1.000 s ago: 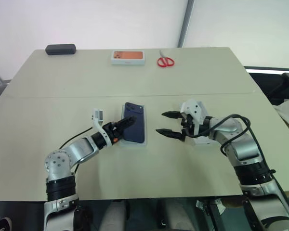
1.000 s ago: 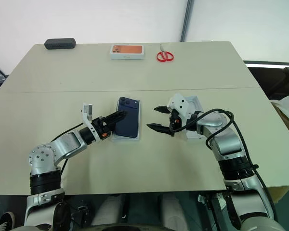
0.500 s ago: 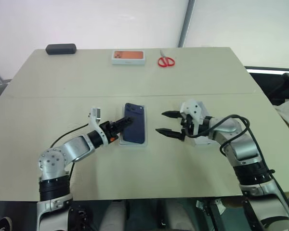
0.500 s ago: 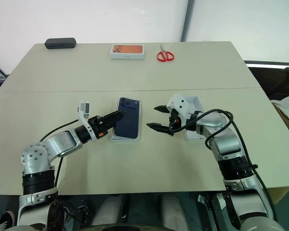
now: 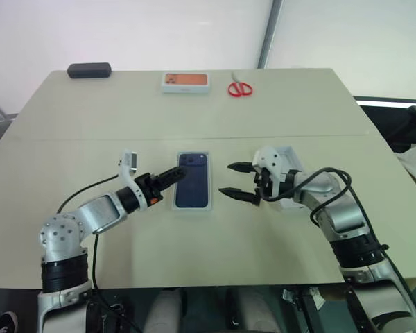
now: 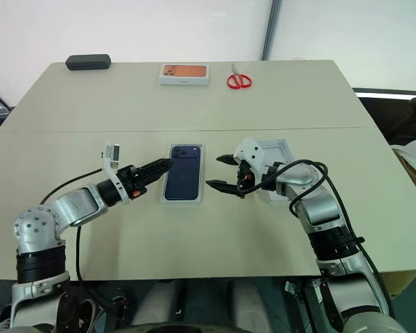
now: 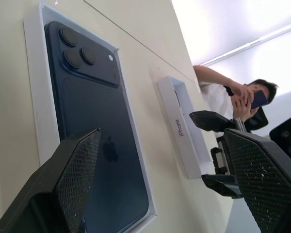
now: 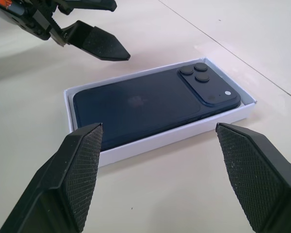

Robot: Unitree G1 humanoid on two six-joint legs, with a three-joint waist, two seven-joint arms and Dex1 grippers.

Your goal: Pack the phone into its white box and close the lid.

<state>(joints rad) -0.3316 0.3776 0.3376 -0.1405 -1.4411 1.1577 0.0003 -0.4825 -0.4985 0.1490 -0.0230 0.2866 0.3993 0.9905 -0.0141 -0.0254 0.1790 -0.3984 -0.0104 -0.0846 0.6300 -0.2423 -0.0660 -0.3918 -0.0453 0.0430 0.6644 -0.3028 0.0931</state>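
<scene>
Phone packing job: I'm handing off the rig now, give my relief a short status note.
Left gripper: open, holding nothing, just left of the box.
Right gripper: open, holding nothing, just right of the box.
Phone: lying back-up inside the white box at mid-table, between the two grippers.
Lid: lying open side up on the table to the right of the box, partly behind the right arm.
Done: phone is in the box.
Left: pick up the lid, turn it over, seat it on the box.

Scissors, black case, orange-topped box
</scene>
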